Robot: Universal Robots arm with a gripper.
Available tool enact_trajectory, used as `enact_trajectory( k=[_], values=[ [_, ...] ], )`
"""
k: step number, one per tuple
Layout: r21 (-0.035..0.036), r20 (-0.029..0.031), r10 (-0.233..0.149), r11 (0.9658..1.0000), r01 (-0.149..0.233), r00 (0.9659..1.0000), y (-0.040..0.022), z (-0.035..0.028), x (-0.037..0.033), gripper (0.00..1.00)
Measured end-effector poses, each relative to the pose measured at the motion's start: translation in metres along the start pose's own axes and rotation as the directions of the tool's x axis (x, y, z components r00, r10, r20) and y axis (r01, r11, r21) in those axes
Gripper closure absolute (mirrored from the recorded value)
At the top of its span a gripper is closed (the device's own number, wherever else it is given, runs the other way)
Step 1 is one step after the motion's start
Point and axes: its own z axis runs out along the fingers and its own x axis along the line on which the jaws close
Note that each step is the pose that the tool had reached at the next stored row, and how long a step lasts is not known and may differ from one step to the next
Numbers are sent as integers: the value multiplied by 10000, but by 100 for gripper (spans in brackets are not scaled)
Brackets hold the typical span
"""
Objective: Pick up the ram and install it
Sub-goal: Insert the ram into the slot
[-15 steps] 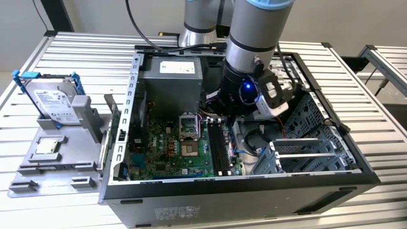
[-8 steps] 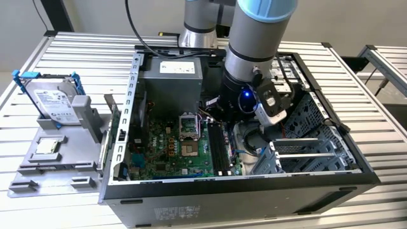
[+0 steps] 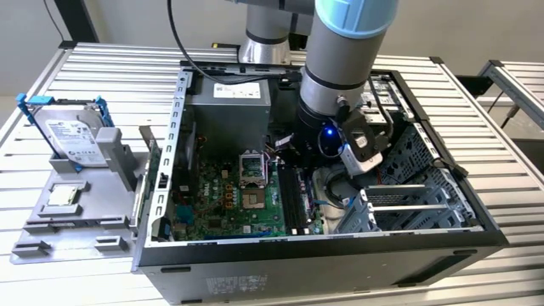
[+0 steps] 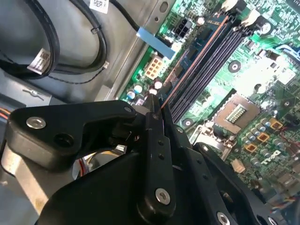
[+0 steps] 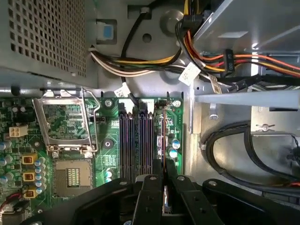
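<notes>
Down inside the open computer case point(image 3: 425, 191), the arm reaches toward the motherboard point(image 3: 238, 210), and its claw point(image 5: 164, 176) is closed narrow on the ram point(image 5: 163, 136). In both wrist views the ram shows edge-on as a thin strip clamped between the two black fingers point(image 4: 157, 140), running out from the claw along the line of the black memory slots point(image 5: 136, 140). It sits just beside those slots, on the side away from the processor socket point(image 5: 70, 173); whether its lower edge is already seated in a slot or only hovering over the board is hard to tell from these angles. In the second wrist view the strip point(image 4: 197, 56) stretches toward the white latches point(image 4: 239, 11) at the far end of the slots.

The case lies on its side on the slatted metal desk point(image 3: 119, 70), filling most of the middle and the exterior view's right part. Near the desk's edge at the exterior view's left stands a grey fixture point(image 3: 76, 210) holding a silver hard drive point(image 3: 72, 137) in a blue bracket, upright, with a small square silver chip point(image 3: 64, 196) lying flat in front of it. Bundled yellow, red and black cables point(image 5: 220, 56) run along the case wall above the board, beside the perforated power supply box point(image 5: 42, 37).
</notes>
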Motion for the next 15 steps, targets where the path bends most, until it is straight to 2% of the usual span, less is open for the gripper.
enact_trajectory(
  k=[5,13,15],
  values=[
    [2,1,-5,10000,5,10000,-54,6,7,100],
    [2,-3,-8,10000,8,10000,-59,56,59,100],
    [3,-21,-9,10000,9,10000,-59,62,65,100]
  ],
)
